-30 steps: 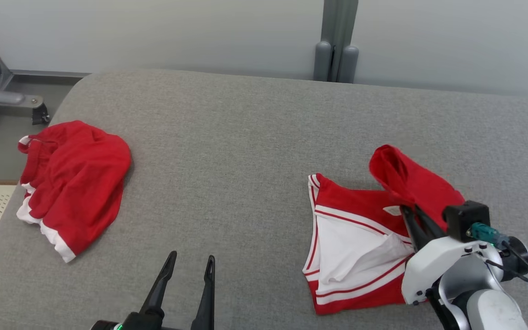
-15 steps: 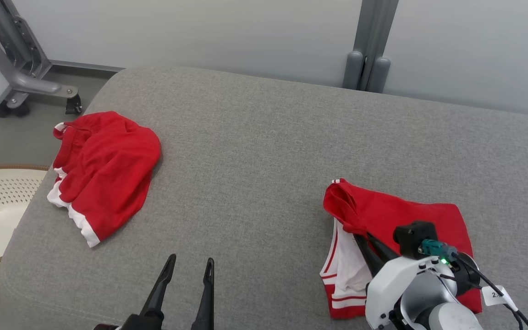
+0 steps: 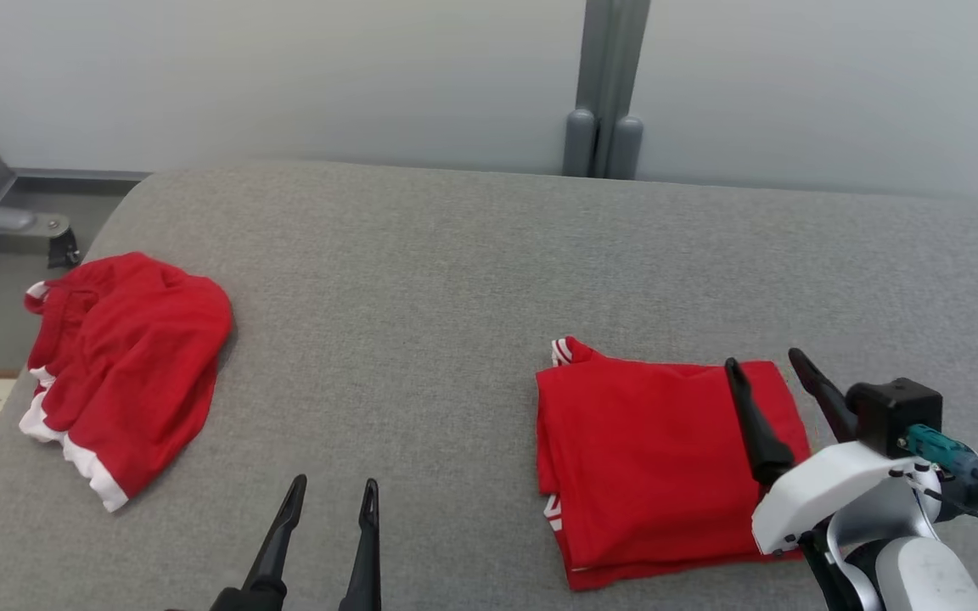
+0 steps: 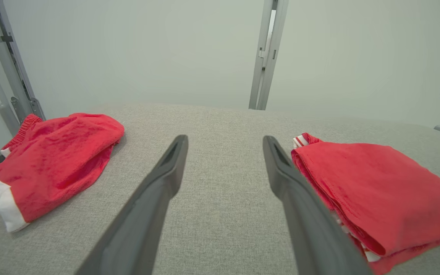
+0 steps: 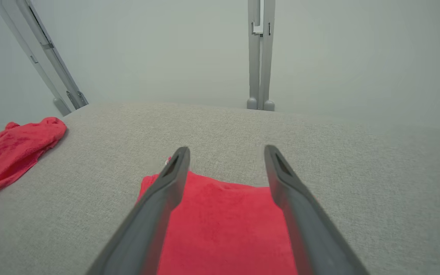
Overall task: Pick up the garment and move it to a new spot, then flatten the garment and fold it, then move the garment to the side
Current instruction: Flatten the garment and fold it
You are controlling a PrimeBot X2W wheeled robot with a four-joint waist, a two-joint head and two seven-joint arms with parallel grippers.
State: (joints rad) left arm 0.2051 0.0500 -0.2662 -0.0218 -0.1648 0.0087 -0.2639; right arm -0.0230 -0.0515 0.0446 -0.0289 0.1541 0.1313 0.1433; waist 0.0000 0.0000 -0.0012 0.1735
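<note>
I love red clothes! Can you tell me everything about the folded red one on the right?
The folded red cloth garment lies flat in a neat, roughly square stack on the grey fabric surface, to the robot's right. White stripes peek out at its far-left corner and left edge. The open right pincer is over its right edge, gripping nothing.

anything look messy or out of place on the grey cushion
The folded red garment by the right hand has a striped corner poking out at its far left. The other red garment lies crumpled near the left edge of the cushion.
</note>
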